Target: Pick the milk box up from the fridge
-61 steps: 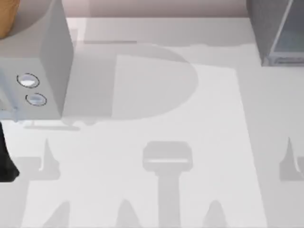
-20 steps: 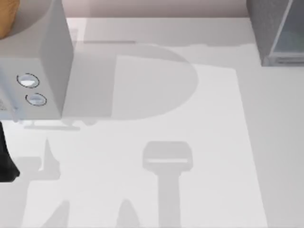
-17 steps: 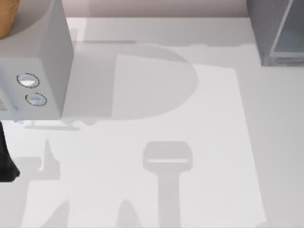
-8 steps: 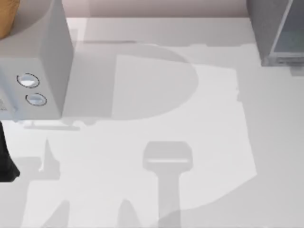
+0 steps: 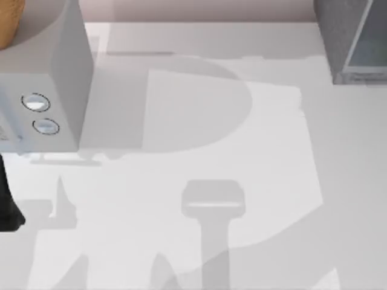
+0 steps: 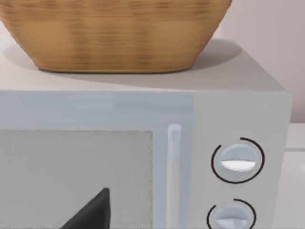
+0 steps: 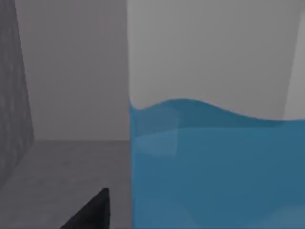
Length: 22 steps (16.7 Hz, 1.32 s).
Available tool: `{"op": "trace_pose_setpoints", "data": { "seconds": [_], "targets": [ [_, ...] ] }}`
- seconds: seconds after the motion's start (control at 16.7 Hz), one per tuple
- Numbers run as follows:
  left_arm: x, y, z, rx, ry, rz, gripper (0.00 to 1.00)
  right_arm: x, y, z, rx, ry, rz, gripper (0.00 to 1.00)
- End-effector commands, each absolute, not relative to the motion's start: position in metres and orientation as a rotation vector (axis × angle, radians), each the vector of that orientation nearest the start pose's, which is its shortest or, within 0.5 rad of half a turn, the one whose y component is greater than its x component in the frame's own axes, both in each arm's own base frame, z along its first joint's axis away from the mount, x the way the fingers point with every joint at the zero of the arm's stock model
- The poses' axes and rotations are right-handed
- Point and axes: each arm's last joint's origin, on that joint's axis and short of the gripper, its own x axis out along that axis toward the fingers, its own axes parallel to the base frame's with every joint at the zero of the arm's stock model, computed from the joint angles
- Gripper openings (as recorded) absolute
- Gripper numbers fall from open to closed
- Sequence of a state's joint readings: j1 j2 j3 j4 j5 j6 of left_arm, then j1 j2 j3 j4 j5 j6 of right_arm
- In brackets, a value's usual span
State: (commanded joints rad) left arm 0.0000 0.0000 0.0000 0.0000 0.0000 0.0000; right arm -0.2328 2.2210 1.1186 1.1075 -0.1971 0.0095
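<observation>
right arm's shadow now spread wider across table [image 5: 181,175], lower right

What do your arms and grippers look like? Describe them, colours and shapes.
The left gripper appears as a matt black, wedge-shaped tip; the right gripper looks the same. In the top view, a black piece, likely the left arm, sits at the left edge.

We see the fridge [image 5: 349,42] at the table's [image 5: 199,139] far right corner. A lighter grey box [image 5: 45,90] with two dials [image 5: 40,113] stands at the left.
</observation>
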Motion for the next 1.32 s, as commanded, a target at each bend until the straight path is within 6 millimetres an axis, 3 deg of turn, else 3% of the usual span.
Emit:
{"op": "trace_pose_setpoints", "data": {
  "seconds": [0.24, 0.48, 1.26, 1.32],
  "targets": [
    [0.106, -0.001, 0.16, 0.0, 0.0, 0.0, 1.0, 0.463, -0.092, 0.118, -0.004, 0.0, -0.01, 1.0],
    [0.106, -0.001, 0.16, 0.0, 0.0, 0.0, 1.0, 0.465, -0.092, 0.118, -0.003, 0.001, -0.01, 1.0],
    [0.106, -0.001, 0.16, 0.0, 0.0, 0.0, 1.0, 0.465, -0.092, 0.118, -0.003, 0.001, -0.01, 0.02],
    [0.106, -0.001, 0.16, 0.0, 0.0, 0.0, 1.0, 0.465, -0.092, 0.118, -0.003, 0.001, -0.01, 0.0]
  ]
}}
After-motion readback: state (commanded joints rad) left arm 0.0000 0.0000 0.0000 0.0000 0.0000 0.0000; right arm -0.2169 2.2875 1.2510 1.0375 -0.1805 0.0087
